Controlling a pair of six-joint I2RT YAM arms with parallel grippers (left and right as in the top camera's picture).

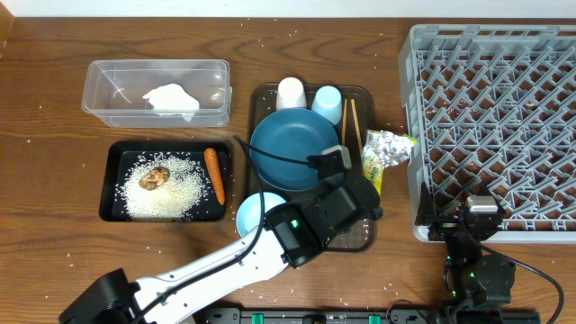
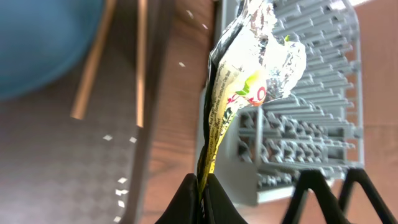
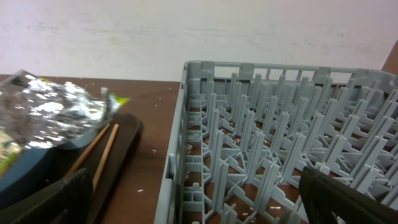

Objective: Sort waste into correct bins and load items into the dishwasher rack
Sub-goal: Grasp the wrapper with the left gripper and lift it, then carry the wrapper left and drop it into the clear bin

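Left hand (image 2: 200,185): its fingers are squeezing almost together, pinching the near end of the green-yellow wrapper (image 2: 225,109).
Green-yellow wrapper: it is stretching away from the fingertips, over the strip of bench (image 1: 45,180) between the brown tray (image 1: 258,97) and the grey rack (image 1: 495,117), right of the middle.
Silver foil (image 1: 389,144): it is sitting crumpled at the wrapper's far end, touching it (I cannot tell whether the two are joined), just beside the rack's left wall.
Right hand (image 3: 193,186): its fingers are standing wide apart and holding nothing, facing the rack near the front left corner.
Grey rack: it is filling the right edge up to the back corner.
Brown tray: it is carrying the dark-blue plate (image 1: 288,144), the chopsticks (image 1: 351,121), the white cup (image 1: 291,92) and the light-blue cup (image 1: 327,101).
Black tray (image 1: 112,180): towards the left edge, it is holding rice (image 1: 171,193), the carrot (image 1: 214,174) and the brown lump (image 1: 155,178).
Clear tub (image 1: 99,90): behind the black tray, it is holding the white napkin (image 1: 171,99).
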